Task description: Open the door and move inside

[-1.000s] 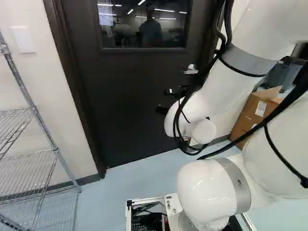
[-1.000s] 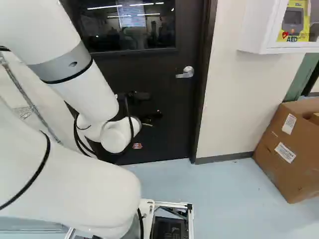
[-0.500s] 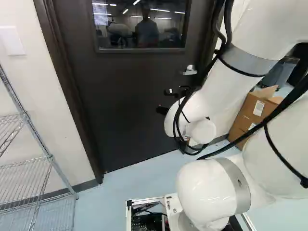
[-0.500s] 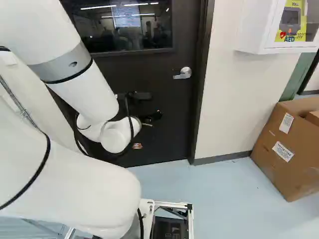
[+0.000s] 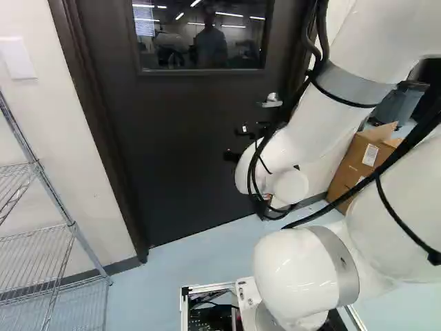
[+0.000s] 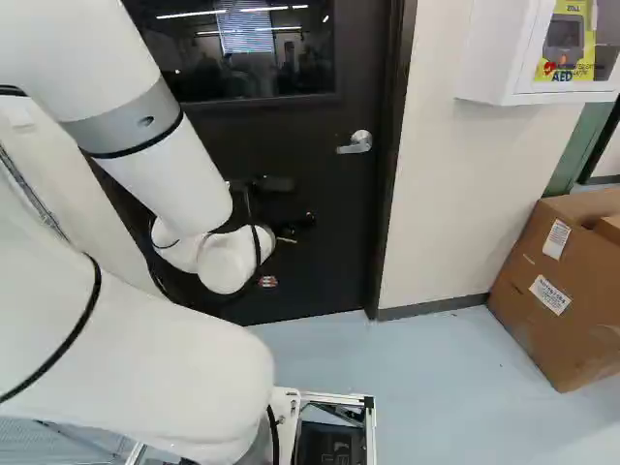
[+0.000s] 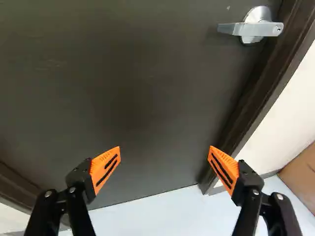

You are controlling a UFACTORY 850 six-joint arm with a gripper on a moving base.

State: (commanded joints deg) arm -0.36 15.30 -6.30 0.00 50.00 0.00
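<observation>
The dark door (image 5: 186, 152) is closed in its frame, with a window in its upper part. Its silver lever handle (image 6: 356, 142) sits near the frame on the right; the same handle (image 7: 256, 25) shows in the wrist view, ahead of the gripper and off toward the right finger's side. In the right base view the gripper (image 6: 302, 225) is partly hidden behind the arm's wrist, lower than the handle and left of it. Seen from the wrist, the gripper (image 7: 165, 153) stands open, its orange pads wide apart with nothing between them.
A wire shelf (image 5: 41, 231) stands by the wall at the left of the left base view. Right of the door, a white cabinet (image 6: 489, 58) hangs on the wall, with a cardboard box (image 6: 562, 291) on the floor below and beyond it. The dark door frame (image 7: 266, 73) borders the door.
The base has turned slightly and moved a little, shifting the door, shelf and box in the base views. The arm's upper links have shifted very slightly; the door remains closed.
</observation>
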